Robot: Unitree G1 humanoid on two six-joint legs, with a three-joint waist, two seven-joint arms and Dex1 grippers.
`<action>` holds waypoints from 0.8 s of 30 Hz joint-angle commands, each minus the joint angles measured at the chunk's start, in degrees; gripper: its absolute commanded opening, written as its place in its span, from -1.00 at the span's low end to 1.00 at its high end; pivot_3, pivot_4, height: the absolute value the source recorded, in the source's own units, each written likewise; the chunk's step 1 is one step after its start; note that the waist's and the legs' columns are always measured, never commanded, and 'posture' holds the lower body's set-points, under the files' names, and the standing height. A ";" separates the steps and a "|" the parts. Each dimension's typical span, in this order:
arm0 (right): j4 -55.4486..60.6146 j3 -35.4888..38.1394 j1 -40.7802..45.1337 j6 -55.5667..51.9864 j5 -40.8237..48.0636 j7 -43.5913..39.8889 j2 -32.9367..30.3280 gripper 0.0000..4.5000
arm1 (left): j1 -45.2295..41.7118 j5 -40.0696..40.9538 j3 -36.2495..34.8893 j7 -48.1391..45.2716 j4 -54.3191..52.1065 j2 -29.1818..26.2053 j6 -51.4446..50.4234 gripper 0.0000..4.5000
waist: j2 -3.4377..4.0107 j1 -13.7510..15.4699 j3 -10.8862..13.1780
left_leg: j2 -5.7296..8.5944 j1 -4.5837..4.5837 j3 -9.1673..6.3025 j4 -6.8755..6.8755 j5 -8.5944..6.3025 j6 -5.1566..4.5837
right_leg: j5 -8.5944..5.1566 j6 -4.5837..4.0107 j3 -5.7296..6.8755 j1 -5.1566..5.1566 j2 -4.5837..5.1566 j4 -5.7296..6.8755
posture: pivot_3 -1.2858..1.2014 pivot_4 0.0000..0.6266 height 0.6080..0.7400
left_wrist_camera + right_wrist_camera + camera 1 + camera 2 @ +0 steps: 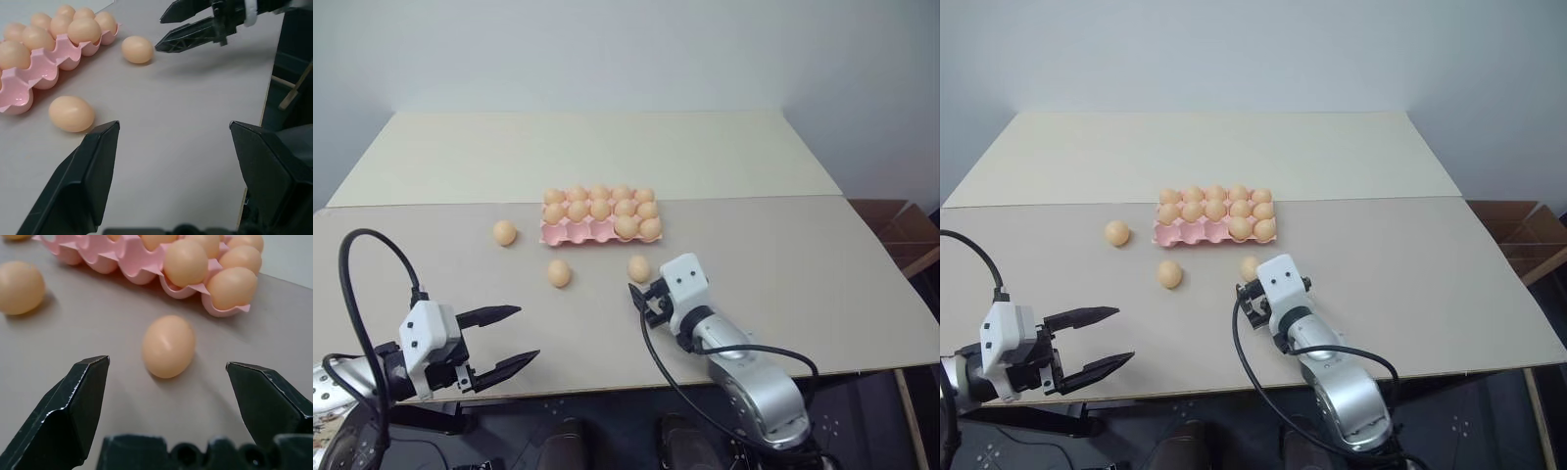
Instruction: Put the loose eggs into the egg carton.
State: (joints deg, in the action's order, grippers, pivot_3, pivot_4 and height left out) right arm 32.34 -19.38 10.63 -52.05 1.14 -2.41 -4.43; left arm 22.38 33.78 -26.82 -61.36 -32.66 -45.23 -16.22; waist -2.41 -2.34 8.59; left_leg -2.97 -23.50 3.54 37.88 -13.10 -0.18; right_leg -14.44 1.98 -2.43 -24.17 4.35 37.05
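Nearest the camera, at about 7 o'clock on the counter point(822, 294), the left pincer point(509, 340) hangs over the front edge with its fingers apart and nothing between them.

At about 5 o'clock the right pincer point(168, 396) is the one that matters: its black fingers stand wide apart and empty, and the nearest loose egg point(168, 346) lies on the counter straight ahead of the gap, at 12 o'clock from the pincer, near but not yet between the fingers. That egg's long axis runs roughly along the pincer's line of reach, tilted slightly.

Two more loose eggs sit to the left, one point(559, 273) at 9 o'clock from the first, another point(504, 232) further off at 10 o'clock.

Just beyond the near egg, at 12 o'clock, the pink egg carton point(570, 235) holds two full far rows, while its front row has empty cups on the left. My judgement: the right arm is nearer and needs only a short advance.
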 commanded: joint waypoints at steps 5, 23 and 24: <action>-2.04 1.44 2.20 -1.51 -0.29 1.85 5.60 0.99 | -0.59 -0.09 0.16 -1.03 0.63 -0.24 1.78 0.73 | 0.01 -0.08 0.01 | -0.02 0.02 -0.02 0.00 0.00 0.00 | 0.00 0.00 0.01 0.00 -0.02 0.02 | 0.03 -0.52 1.00; -14.09 3.46 6.54 3.65 -1.25 3.56 10.06 0.99 | -2.73 -1.36 0.91 -1.98 2.49 -0.69 2.42 0.73 | 0.02 -0.16 0.01 | -0.02 -0.01 -0.02 0.00 0.00 0.00 | 0.01 0.02 0.02 -0.01 -0.02 0.02 | 0.03 -0.52 1.00; -14.51 3.53 6.62 3.96 -1.22 3.61 10.10 0.99 | -2.74 -1.45 0.83 -2.01 2.53 -0.69 2.43 0.73 | 0.02 -0.16 0.01 | -0.02 -0.01 -0.02 0.00 0.00 0.00 | 0.01 0.02 0.02 -0.01 -0.02 0.02 | 0.03 -0.52 1.00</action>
State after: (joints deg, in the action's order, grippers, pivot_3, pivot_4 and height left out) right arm 17.11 -16.46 16.72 -50.13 0.10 0.68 4.19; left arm 19.99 32.06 -25.68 -63.15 -29.93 -45.41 -15.02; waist -2.39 -2.50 8.60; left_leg -3.00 -23.50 3.52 37.88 -13.10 -0.18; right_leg -14.42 2.00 -2.41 -24.18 4.33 37.07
